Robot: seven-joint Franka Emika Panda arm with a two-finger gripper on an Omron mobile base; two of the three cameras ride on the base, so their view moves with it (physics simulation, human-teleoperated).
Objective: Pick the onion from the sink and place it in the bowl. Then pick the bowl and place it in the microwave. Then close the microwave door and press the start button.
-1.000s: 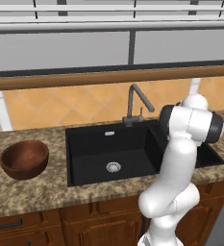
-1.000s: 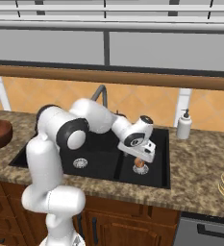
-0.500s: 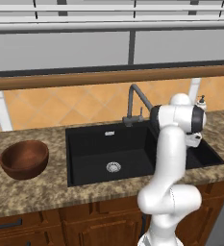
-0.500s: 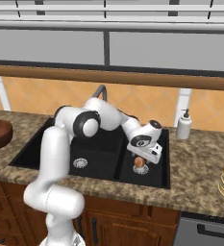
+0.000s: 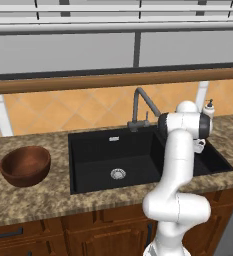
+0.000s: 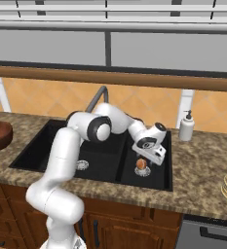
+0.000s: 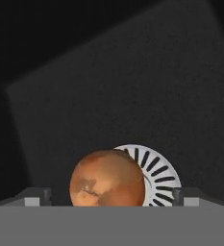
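The white arm's two-finger gripper (image 7: 108, 194) hangs low in the black rectangular sink (image 6: 47, 141), jaws spread wide around the small orange-brown onion (image 7: 107, 178) — apparently positioned to grasp it.

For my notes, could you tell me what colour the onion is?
Orange-brown, mottled with paler patches; the onion shows best in the hand view.

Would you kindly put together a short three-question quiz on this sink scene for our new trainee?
1. True or false: the claw is shut on the onion.
2. The onion lies on: A) the sink floor by a drain, B) the counter, C) the bowl.
3. Fill in: the bowl holds ____.

Key: 1 false, the claw is open on either side of the onion; 2 A; 3 nothing.
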